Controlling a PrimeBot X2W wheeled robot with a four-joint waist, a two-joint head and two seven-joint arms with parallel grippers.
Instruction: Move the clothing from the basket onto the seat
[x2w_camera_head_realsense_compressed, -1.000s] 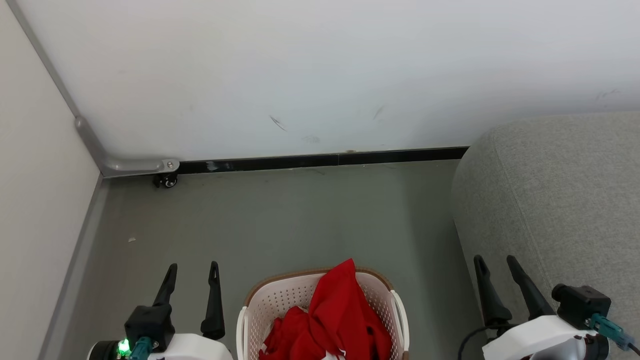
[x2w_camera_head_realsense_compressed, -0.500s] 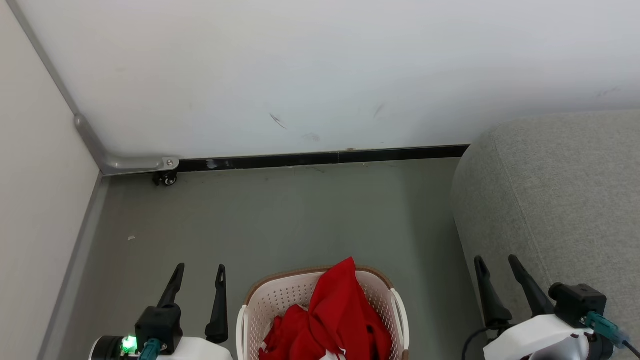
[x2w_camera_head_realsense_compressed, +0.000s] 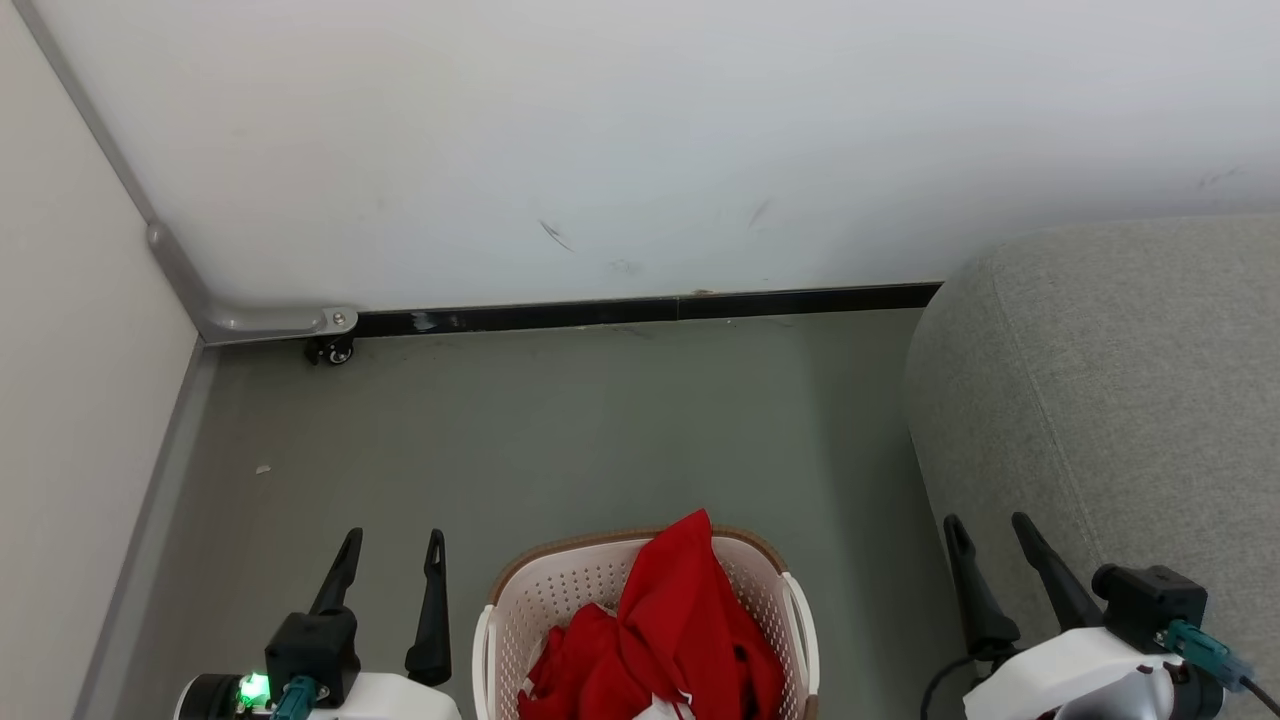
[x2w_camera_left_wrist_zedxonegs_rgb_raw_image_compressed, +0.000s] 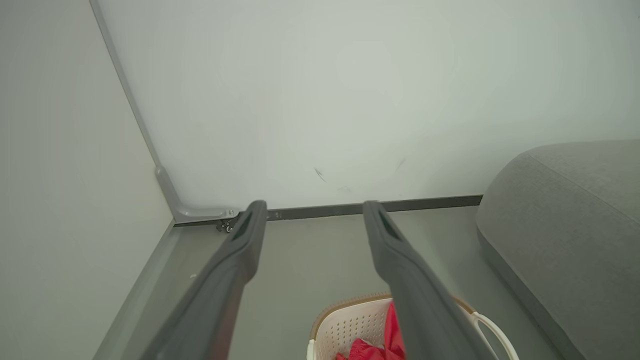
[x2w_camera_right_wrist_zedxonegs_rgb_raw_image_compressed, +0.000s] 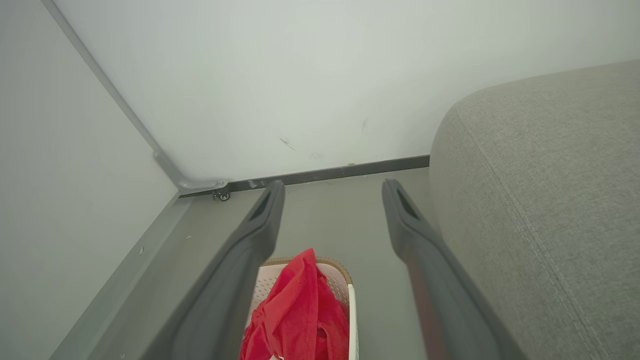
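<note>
The crumpled red thin-fabric clothing (x2w_camera_head_realsense_compressed: 660, 630) lies heaped in the oval cream-white perforated plastic basket (x2w_camera_head_realsense_compressed: 560, 590) on the grey floor (x2w_camera_head_realsense_compressed: 600, 420), beside the large grey upholstered seat (x2w_camera_head_realsense_compressed: 1120, 400). The left gripper (x2w_camera_head_realsense_compressed: 393, 537) and right gripper (x2w_camera_head_realsense_compressed: 986, 520) hover on either side of the basket, fingers pointing forward, jaws wide and empty.

**Count of Objects by Kind**

One laundry basket (x2w_camera_head_realsense_compressed: 560, 600) was present, holding one heap of red clothing (x2w_camera_head_realsense_compressed: 670, 620); the number of separate garments in that heap could not be told. One grey seat cushion (x2w_camera_head_realsense_compressed: 1120, 380) was counted. Two grippers appeared, the left gripper (x2w_camera_head_realsense_compressed: 392, 540) and the right gripper (x2w_camera_head_realsense_compressed: 986, 522), each bearing two dark fingers (x2w_camera_head_realsense_compressed: 432, 600), four in all. One caster wheel (x2w_camera_head_realsense_compressed: 333, 352) and one green light (x2w_camera_head_realsense_compressed: 252, 688) were also counted.
</note>
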